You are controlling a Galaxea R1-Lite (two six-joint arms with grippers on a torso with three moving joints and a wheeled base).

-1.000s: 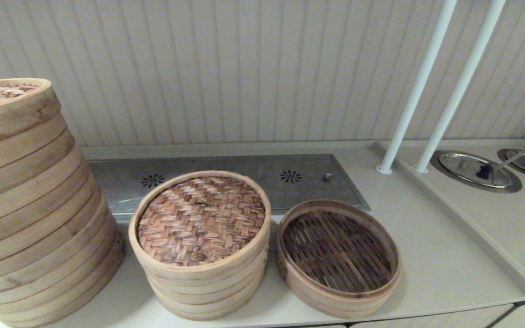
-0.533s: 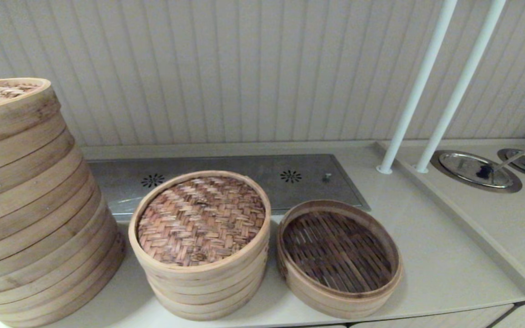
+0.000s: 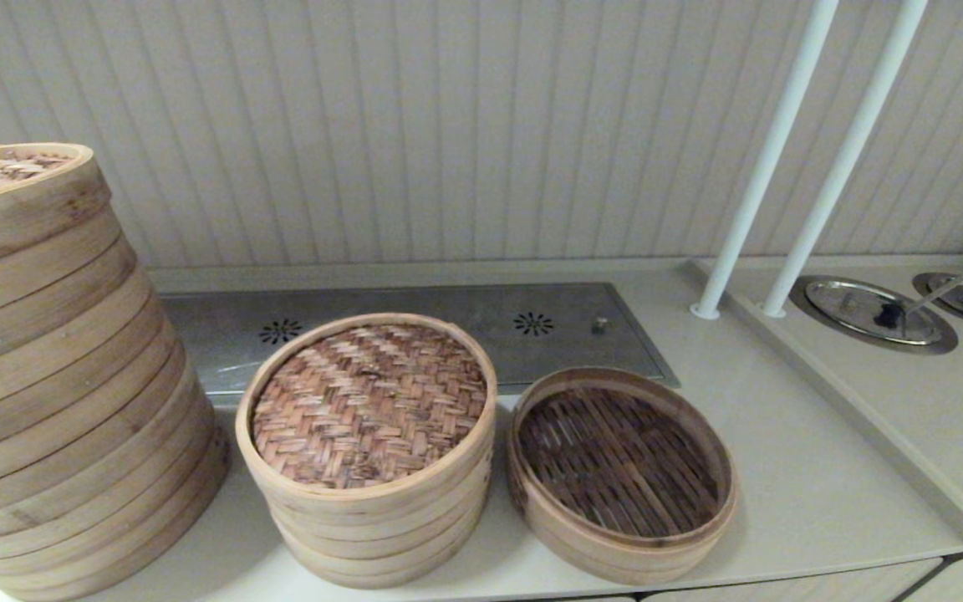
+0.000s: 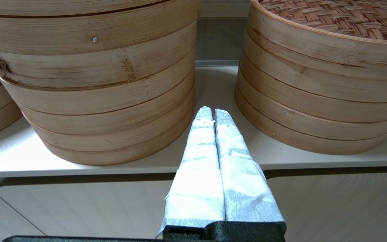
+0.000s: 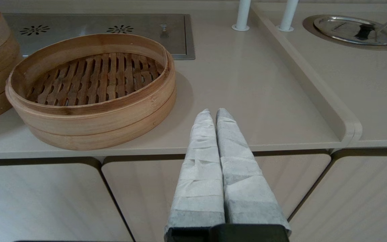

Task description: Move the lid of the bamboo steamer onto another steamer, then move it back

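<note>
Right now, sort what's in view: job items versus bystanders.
Job:
- bamboo steamer lid, on the middle steamer stack
- single shallow steamer
- left gripper, right gripper, both shut, empty, in front of the counter

Bystanders:
- tall wide steamer stack
- white poles
- metal lids

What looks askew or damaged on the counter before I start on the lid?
Nothing stands out. The bamboo steamer lid sits level on its stack, and the empty single-tier steamer beside it looks intact. Left gripper and right gripper are shut, short of the counter.
</note>
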